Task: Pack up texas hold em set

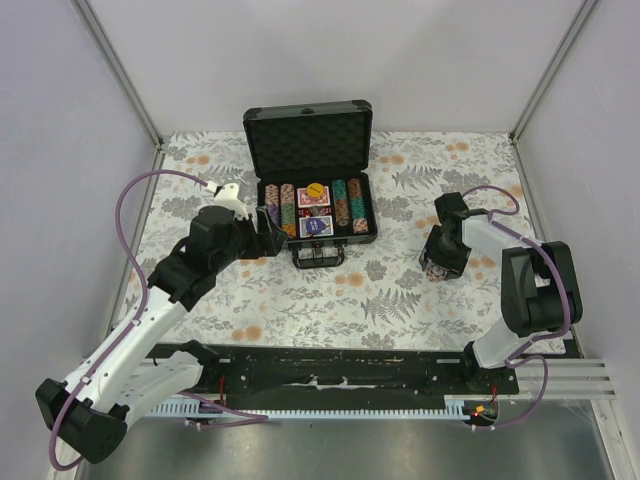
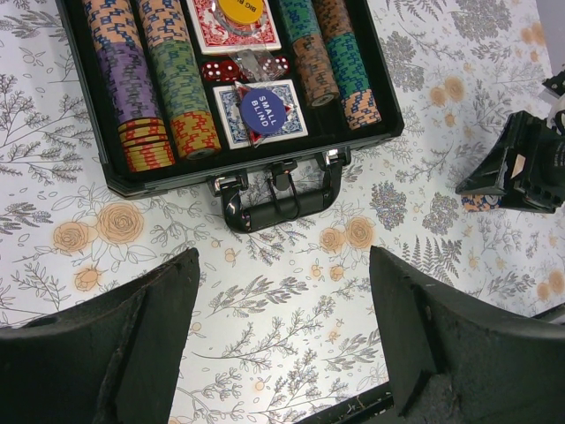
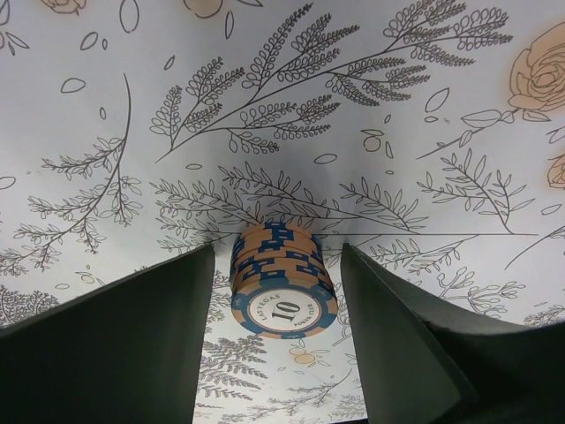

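Top: dark grey briefcase [image 1: 308, 140] lies open at 12 o'clock on the floral counter [image 1: 400, 290], chip rows [image 1: 287, 205] racked inside | Left wrist: left gripper [image 2: 284, 265] spread, empty; round button [image 2: 262, 110] on blue deck [image 2: 231, 124] reads "SMALL BLIND"; red dice [image 2: 221, 69] at its 12 o'clock | Right wrist: right gripper [image 3: 278, 252] spread either side of orange-blue chip stack [image 3: 281, 283] marked "10".

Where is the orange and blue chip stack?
Right wrist view: the stack stands on the table between the open fingers of the right gripper, right of the briefcase.
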`<state>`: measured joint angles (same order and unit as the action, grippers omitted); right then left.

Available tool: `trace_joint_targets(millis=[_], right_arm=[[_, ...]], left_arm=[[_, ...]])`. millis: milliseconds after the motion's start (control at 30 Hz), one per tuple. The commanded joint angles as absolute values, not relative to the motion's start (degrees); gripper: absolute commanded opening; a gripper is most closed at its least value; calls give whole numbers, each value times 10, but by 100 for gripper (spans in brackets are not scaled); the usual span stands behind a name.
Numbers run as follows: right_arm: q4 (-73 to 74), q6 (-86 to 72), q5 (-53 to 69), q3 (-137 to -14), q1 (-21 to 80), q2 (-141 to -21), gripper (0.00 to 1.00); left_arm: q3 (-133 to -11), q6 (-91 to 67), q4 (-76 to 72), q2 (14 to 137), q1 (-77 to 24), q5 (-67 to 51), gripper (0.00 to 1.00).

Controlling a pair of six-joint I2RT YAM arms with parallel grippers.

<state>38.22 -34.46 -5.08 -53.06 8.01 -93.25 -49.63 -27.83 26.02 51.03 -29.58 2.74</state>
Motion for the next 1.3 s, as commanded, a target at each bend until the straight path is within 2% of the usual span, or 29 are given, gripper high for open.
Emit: trace_joint_targets(millis=[0,267,467,667,800,1267], right_arm=[[361,-342,-21,-509,89,-954,67],[364,-338,-28,-517,105,-967,63],[364,-341,-32,-518,105,-968,50],[363,-345,-33,-518,105,-961,30],[345,-351,-26,-509,105,-936,22],[424,-352,-9,-573,105,-870,11]], left_arm=[[-497,-295,238,512,-293,31,84],[-497,-296,239,511,-293,33,84],[-497,-295,239,511,-294,33,83],[-497,-296,237,512,-292,31,84],[-497,-296,236,514,-293,26,84],[-484,-326,214,519,-293,-25,84]])
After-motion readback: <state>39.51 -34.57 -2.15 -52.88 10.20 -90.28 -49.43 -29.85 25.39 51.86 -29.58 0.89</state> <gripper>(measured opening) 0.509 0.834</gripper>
